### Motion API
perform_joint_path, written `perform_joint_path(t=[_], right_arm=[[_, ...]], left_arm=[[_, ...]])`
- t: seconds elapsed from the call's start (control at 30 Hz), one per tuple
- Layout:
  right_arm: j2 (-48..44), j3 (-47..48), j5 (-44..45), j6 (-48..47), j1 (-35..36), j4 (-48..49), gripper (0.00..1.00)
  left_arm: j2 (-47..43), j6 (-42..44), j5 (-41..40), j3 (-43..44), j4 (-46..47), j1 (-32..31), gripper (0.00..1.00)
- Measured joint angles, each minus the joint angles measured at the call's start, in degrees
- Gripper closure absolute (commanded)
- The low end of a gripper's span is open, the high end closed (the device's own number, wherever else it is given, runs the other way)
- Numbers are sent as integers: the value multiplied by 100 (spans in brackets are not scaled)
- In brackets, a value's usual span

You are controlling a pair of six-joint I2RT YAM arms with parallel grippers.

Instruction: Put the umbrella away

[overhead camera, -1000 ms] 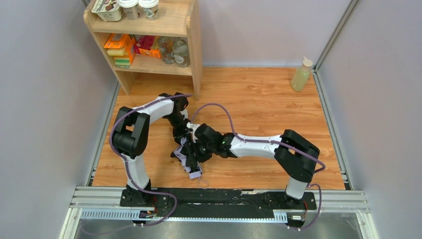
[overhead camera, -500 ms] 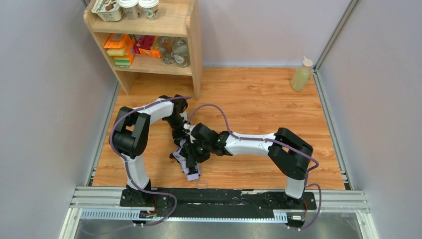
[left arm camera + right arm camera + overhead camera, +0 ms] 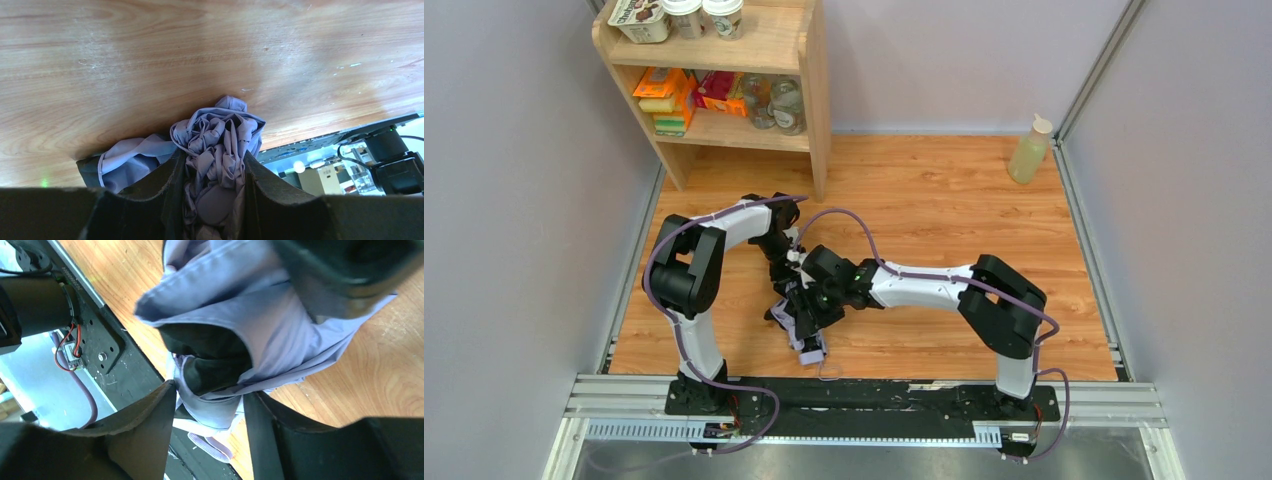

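Since a second ago the right arm has slid toward 9 o'clock, and the bundle under it has crept toward 6 o'clock. Our left pincer (image 3: 215, 167) is clamped on bunched lilac cloth that fills the gap between its fingers. The right pincer (image 3: 209, 396) has folded cloth touching both fingers, but we judge that it does not grip yet. The umbrella (image 3: 812, 340) lies collapsed on the worktop (image 3: 944, 200) between the arms. Its long axis runs from 11 to 5 o'clock, with the strap (image 3: 212, 447) at the 5 o'clock end near the rail. The left pincer holds the 11 o'clock end and the right is around the middle. The shelf (image 3: 816, 100) stands at 12 o'clock, nearer the left arm. We can read no writing on its boxes.
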Motion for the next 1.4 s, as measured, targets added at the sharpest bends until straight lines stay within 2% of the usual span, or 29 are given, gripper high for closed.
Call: perform_joint_path(t=[0.33, 0.47, 0.63, 0.77, 0.9, 1.13, 1.4], right_arm=[[-365, -284, 245, 122, 52, 2, 45], [-551, -382, 363, 142, 55, 24, 41], [-822, -555, 363, 144, 70, 192, 48], [-828, -555, 313, 210, 68, 262, 54], [-750, -437, 328, 227, 87, 223, 49], [-400, -63, 883, 76, 328, -26, 50], [-243, -44, 1694, -151, 542, -229, 67]], left_arm=[[-273, -442, 81, -267, 328, -28, 100], [-278, -468, 101, -249, 354, -31, 100], [-278, -501, 219, -249, 466, -31, 100], [-278, -529, 251, -249, 520, -31, 100], [-278, -627, 326, -243, 625, -31, 100], [-267, -695, 387, -179, 697, -31, 100], [-140, -691, 417, -131, 767, -28, 100]])
